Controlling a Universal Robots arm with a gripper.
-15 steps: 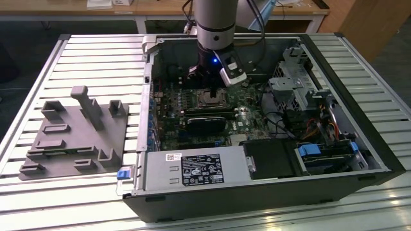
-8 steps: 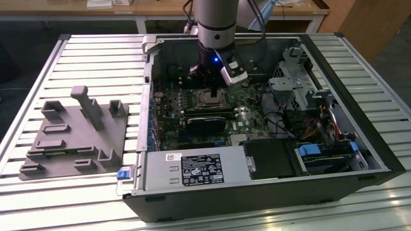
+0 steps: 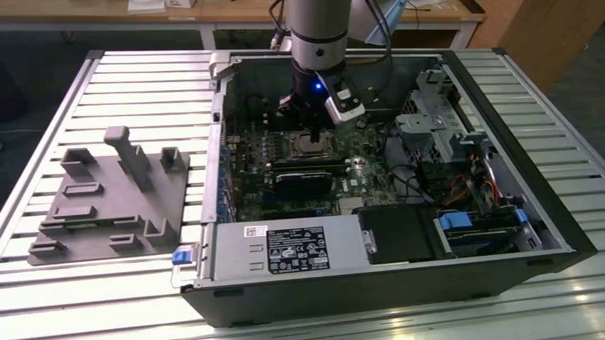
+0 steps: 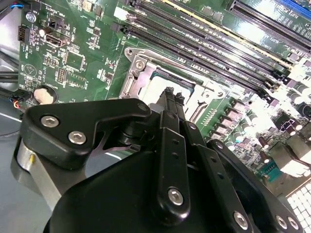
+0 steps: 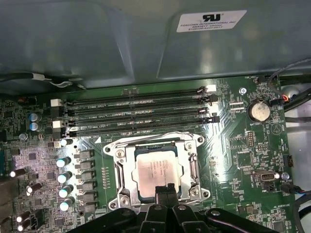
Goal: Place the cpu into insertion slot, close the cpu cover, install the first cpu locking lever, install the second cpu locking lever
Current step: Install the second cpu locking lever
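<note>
One open computer case (image 3: 378, 276) lies flat on my slatted metal bench (image 3: 142, 78), with a grey moulded fixture plate (image 3: 109, 202) resting on the slats toward the exterior view's left. Behind the bench I see a wooden-topped table (image 3: 236, 13) and a dark floor. My arm reaches down into the case, and the end effector (image 5: 166, 188) hangs just above the near edge of the insertion slot (image 5: 158, 170) on the green motherboard (image 5: 243, 155). Its two thin black fingers (image 4: 171, 97) are pressed together with nothing between them. The cpu (image 5: 158, 167) sits seated in the slot, pale face up, and the cpu cover (image 5: 121, 167) lies down around it as a grey frame. Four long memory slots (image 5: 136, 111) run just beside the socket.
</note>
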